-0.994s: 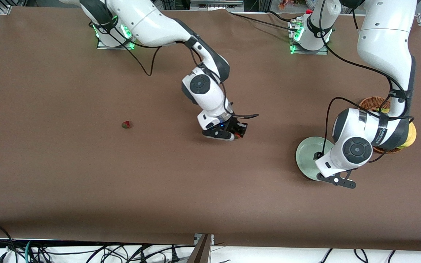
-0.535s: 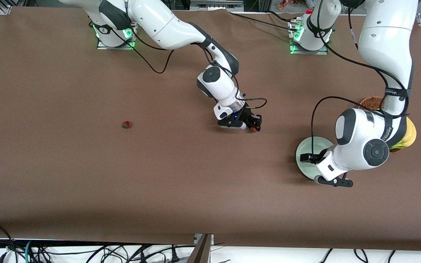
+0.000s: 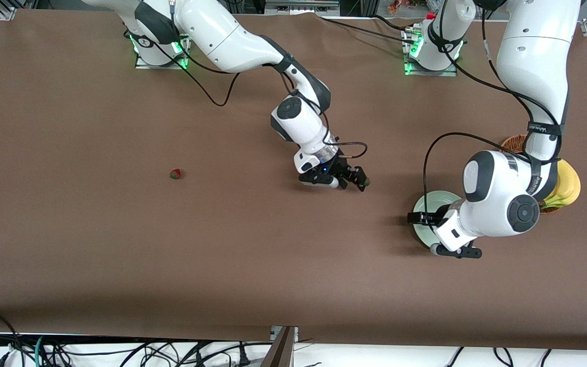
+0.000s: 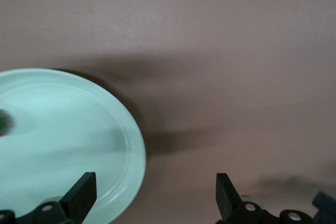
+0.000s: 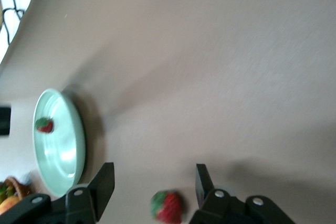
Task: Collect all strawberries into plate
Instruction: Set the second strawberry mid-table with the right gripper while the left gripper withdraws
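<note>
My big brown table [image 3: 120, 255] and what is around it

My table has a plain brown cover that fills almost all I see. At 6 o'clock, under its edge, black cables [image 3: 69, 351] lie tangled on a white floor. At 12 o'clock two small metal plates [image 3: 158, 61] glow green. Silver frame bars [image 3: 3, 12] stand at 10 and 2 o'clock. The light is soft and even.

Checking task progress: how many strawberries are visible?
3. One strawberry lies on the plate, one between the open right gripper's fingers mid-table, one toward the right arm's end.
</note>
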Motion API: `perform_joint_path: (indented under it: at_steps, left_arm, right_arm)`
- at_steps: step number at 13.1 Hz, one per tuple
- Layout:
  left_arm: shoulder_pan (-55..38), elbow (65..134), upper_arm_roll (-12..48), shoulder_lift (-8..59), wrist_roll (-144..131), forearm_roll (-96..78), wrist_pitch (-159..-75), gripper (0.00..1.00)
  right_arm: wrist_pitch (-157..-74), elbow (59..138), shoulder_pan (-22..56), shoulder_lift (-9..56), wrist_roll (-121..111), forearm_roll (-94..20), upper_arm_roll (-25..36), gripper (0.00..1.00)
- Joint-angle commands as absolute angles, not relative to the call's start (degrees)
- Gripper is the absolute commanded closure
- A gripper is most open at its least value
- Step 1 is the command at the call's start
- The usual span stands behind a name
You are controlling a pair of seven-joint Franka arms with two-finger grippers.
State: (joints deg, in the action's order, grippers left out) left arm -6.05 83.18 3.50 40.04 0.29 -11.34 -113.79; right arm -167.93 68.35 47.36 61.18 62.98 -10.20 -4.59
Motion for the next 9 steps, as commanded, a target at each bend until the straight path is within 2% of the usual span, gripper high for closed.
perform_joint_path:
  at_steps: [1, 5, 7, 9]
  left_arm:
    - [-8.2, 86.2, 3.5, 38.6, -5.8, -12.0, -112.8, 0.00]
    - [-10.9, 100.4, 3.9, 29.4, -8.4, -11.4, -115.4, 0.00]
    - [-14.7, 110.0, 3.9, 25.1, -10.1, -10.2, -123.4, 0.00]
    - [-17.9, 115.6, 4.0, 24.0, -20.7, -4.9, -131.4, 0.00]
  right_arm:
    - [-160.9, 70.2, 44.4, 57.9, 60.2, -9.8, -4.8, 0.27]
    - [-144.7, 71.7, 39.6, 51.4, 51.4, -9.9, -3.5, 0.27]
    - [-137.9, 74.7, 37.4, 47.6, 44.4, -10.1, -2.0, 0.26]
    - [-131.4, 79.9, 36.9, 43.3, 37.0, -10.4, 1.9, 0.22]
